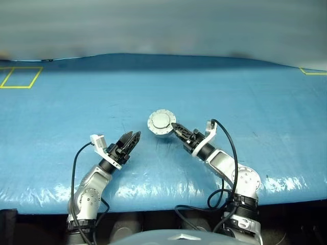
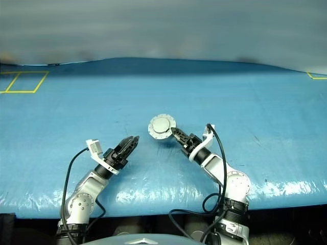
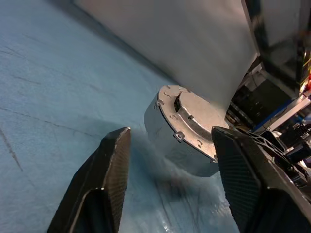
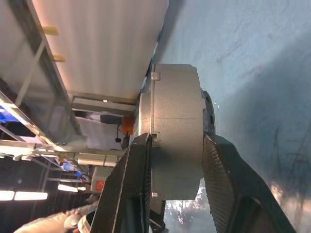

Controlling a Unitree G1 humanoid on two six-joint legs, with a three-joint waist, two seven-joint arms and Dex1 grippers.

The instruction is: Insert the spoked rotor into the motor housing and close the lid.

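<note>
The motor housing [image 1: 161,123] is a round silver can near the middle of the blue table. The lid [image 3: 194,116] sits on it, plain silver face with raised centre outward. The can is tilted, lid towards me. My right gripper [image 1: 176,128] is shut on the housing [image 4: 177,131], one finger on the lid face and one on the bottom face. My left gripper [image 1: 132,138] stands open to the left of the housing, apart from it, its fingers [image 3: 114,160] spread wide and pointing at the can. The spoked rotor is hidden.
A wrinkled blue sheet [image 1: 230,92] covers the table. Yellow tape squares [image 1: 20,77] mark its far left corner, and more yellow tape [image 1: 312,72] marks the far right. The table's front edge [image 1: 163,204] runs just before my arms.
</note>
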